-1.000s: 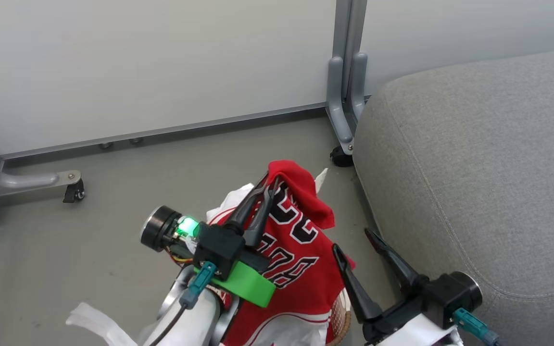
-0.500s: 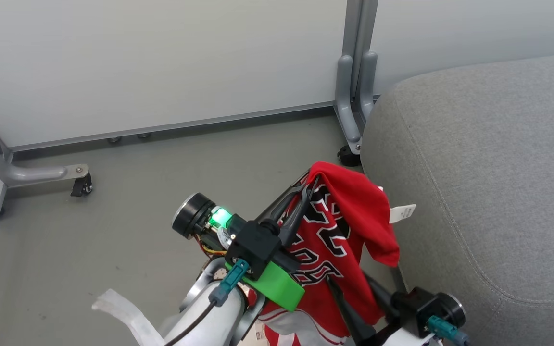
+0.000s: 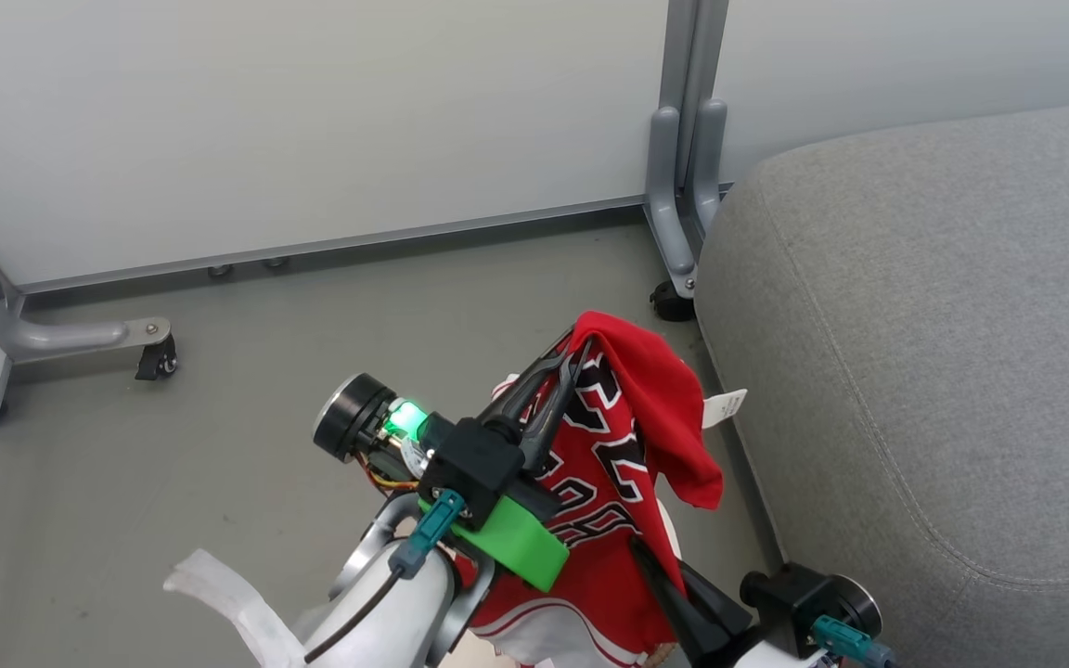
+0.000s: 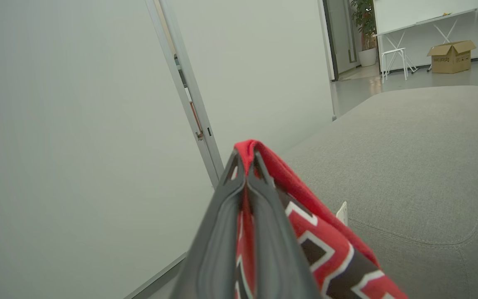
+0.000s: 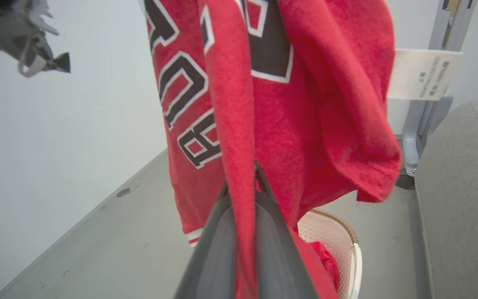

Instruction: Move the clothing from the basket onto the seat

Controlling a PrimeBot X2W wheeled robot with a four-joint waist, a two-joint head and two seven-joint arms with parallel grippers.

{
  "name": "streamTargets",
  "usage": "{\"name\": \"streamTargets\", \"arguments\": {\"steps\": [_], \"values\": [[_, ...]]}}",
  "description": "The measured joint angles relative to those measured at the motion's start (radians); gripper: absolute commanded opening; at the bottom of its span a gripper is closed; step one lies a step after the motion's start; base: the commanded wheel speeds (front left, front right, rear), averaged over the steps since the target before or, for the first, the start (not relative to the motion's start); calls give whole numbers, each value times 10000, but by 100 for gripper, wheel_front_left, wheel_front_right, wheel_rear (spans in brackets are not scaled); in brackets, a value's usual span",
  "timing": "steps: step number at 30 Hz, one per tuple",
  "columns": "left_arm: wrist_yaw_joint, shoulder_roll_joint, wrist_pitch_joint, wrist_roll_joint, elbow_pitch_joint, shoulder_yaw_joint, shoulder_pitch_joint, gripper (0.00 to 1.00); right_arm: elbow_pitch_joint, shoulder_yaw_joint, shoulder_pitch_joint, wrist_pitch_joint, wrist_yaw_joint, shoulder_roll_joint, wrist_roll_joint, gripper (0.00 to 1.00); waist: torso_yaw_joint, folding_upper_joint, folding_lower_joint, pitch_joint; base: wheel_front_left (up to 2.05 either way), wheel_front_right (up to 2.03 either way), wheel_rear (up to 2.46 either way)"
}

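Red jersey (image 3: 627, 436) held up just left of the seat (image 3: 915, 371), top fold pinched in the left gripper (image 4: 245, 162), lower cloth clamped by the right gripper (image 5: 241, 176), basket (image 5: 349, 234) below largely hidden, hem cut off.

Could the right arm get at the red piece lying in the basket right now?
Probably not: the right gripper is shut on the jersey, which hangs over the basket holding the red piece.
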Motion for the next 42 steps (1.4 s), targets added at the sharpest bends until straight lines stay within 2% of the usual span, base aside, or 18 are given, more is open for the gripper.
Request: {"name": "streamTargets", "arguments": {"steps": [4,6,7,17,23,28,36,42], "values": [[-65,61,142,-155,12,-2,0,1,-10,-25,-15,0,0,-77,54,0,-43,0,0,-20,0,0,0],[-81,75,171,-221,4,-12,2,47,-35,-96,-20,0,0,-86,54,0,-72,0,0,-22,0,0,0],[-77,92,188,-242,-4,-6,2,100,-40,-121,-22,0,0,-92,54,0,-92,0,0,-20,0,0,0],[174,178,257,-316,-6,54,33,100,-105,-316,-77,0,0,-150,-29,0,-258,0,0,40,0,0,0],[384,385,188,-481,61,282,265,100,-173,-445,-114,0,0,-153,-113,0,-620,0,0,93,0,0,0],[617,704,54,-589,21,539,686,100,-362,-637,-161,0,0,-217,-203,0,-1188,0,0,185,0,0,0],[466,1246,-357,-690,-399,548,1513,100,-1026,-1517,-103,0,0,-224,-585,0,-2359,0,0,441,0,0,0],[318,1616,-456,-606,-566,430,2024,100,-1670,-2339,92,0,0,8,-780,0,-3396,0,1,741,0,0,0]]}}
